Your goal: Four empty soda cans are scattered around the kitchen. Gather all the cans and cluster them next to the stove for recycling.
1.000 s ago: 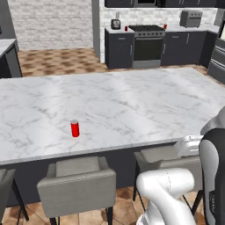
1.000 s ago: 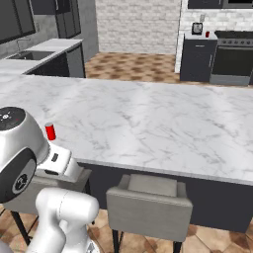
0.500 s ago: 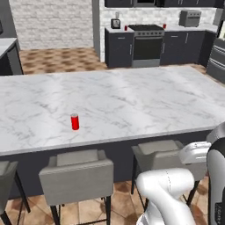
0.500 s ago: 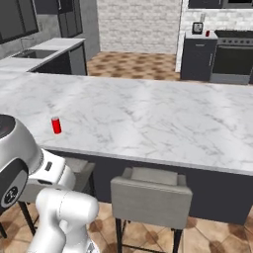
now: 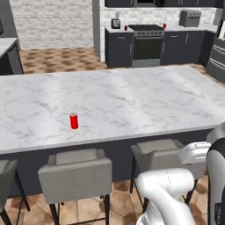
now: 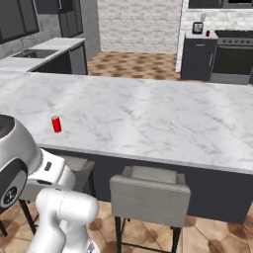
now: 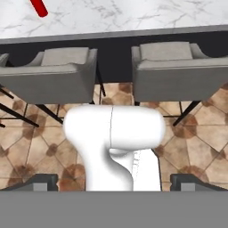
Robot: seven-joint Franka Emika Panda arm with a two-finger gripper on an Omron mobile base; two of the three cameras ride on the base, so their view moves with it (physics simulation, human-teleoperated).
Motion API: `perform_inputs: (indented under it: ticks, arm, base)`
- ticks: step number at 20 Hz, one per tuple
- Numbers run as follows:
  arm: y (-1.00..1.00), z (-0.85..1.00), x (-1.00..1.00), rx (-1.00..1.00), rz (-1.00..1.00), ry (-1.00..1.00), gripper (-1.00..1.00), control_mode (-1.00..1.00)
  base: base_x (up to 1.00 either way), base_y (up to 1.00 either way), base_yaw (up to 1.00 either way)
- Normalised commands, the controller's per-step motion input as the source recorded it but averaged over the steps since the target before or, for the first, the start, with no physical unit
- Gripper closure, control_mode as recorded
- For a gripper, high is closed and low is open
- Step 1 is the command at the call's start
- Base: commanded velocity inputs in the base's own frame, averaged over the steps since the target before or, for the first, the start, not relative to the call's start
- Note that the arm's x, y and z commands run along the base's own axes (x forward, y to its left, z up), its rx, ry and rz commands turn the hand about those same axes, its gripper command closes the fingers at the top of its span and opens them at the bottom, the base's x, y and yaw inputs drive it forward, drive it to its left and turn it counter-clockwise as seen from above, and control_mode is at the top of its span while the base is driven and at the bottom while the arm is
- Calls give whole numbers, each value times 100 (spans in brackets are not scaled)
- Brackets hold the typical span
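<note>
On the white marble island (image 5: pixel 132 96): small red soda can (image 5: pixel 74 121) upright near its front edge.
Gripper (image 7: pixel 114 183): jaws spread wide, holding nothing, above the grey stools (image 7: pixel 51 75).

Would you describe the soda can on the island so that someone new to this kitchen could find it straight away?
Start at the large white marble island that fills the middle of the kitchen, with grey stools tucked along its near side. The soda can stands upright near that edge, above the stools. It is small, red and silver-topped, the lone object on the pale slab, unlike the red cans by the far stove.
</note>
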Motion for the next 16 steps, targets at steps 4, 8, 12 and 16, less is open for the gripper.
perform_inputs:
  ticks: [4,8,12,16]
  arm:
    - [0,0,0,0,0,0,-100,100]
    - [0,0,0,0,0,0,-100,100]
    - [0,0,0,0,0,0,-100,100]
    - [0,0,0,0,0,0,-100,100]
  base:
    - [6,-59,0]
    - [8,-75,0]
    - [8,-76,0]
    - [13,-76,0]
